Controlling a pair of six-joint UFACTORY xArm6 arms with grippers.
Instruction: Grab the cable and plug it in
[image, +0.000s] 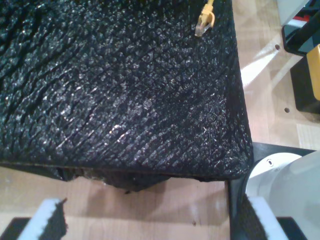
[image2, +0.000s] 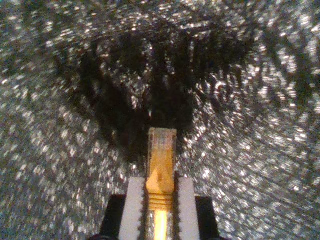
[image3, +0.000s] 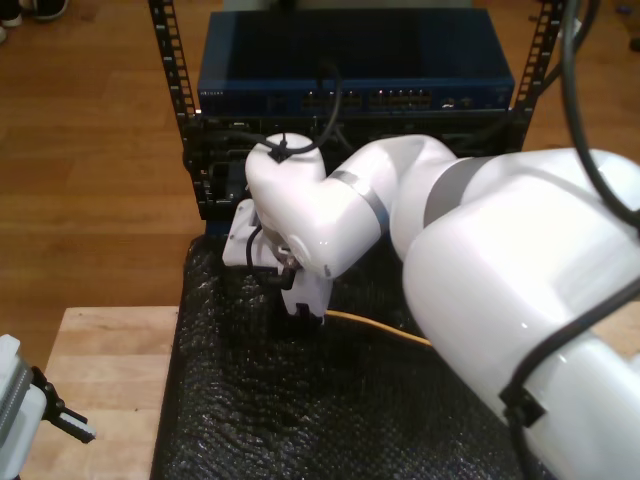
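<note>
My second gripper (image2: 160, 220), just above the black foam mat (image3: 300, 420) at the exterior view's centre, pinches the yellow network cable (image2: 160, 175) behind its clear plug, so grabbing is done and plugging into the rack switch (image3: 360, 70) remains, while my first gripper (image: 150, 220) hangs wide open, empty.

In the exterior view the white arm (image3: 400, 230) hides the cable's (image3: 375, 328) plug; the black mat (image2: 250, 150) blurs around it.
</note>
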